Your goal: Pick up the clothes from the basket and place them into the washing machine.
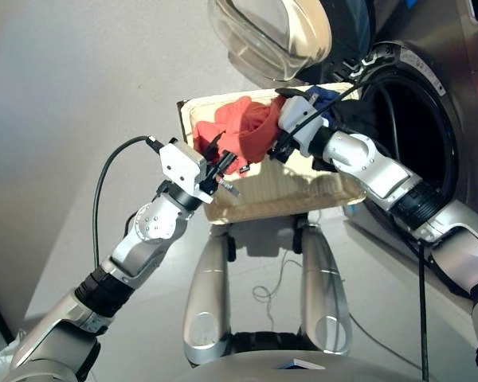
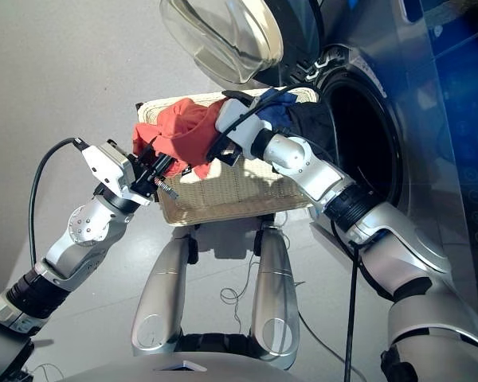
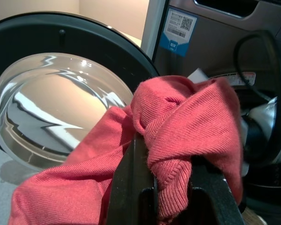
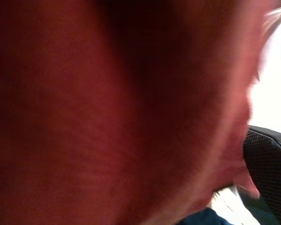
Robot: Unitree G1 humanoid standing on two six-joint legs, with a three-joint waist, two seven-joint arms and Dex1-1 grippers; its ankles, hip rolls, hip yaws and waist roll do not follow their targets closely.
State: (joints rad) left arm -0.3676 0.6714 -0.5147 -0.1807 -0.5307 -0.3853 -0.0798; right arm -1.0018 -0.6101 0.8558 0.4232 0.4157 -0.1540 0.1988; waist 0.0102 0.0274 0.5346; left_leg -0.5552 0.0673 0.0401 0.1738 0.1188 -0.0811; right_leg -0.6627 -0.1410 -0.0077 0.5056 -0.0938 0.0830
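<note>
- While both of my arms reach over the cream basket [image 1: 263, 199], the coral red garment [image 1: 239, 131] sits bunched between them, lifted above the basket's far-left corner.
- My left claw [image 1: 220, 171] is clenched on a fold of that red cloth; the left wrist view shows the knit squeezed between its two black fingers [image 3: 131, 187].
- My right claw [image 1: 280, 147] is pressed into the other side of the same red bundle. The right wrist view is filled with red fabric, so I cannot tell whether its fingers are closed on it or not.
- Behind the right wrist, the navy blue garment [image 2: 275, 111] lies at the basket's far edge, and the black garment [image 2: 311, 119] is just beside it, toward the washing machine's opening.
- The basket's woven floor is bare and sunlit on the near side.
- The washing machine [image 2: 430, 159] stands to my right with its dark porthole [image 1: 406, 135] uncovered, and the round glass door [image 1: 263, 36] is swung out above the basket.
- A black cable [image 1: 103, 183] loops from my left wrist down along the arm.
- A blue-and-white sticker [image 3: 179, 29] shows on the machine's front panel.
</note>
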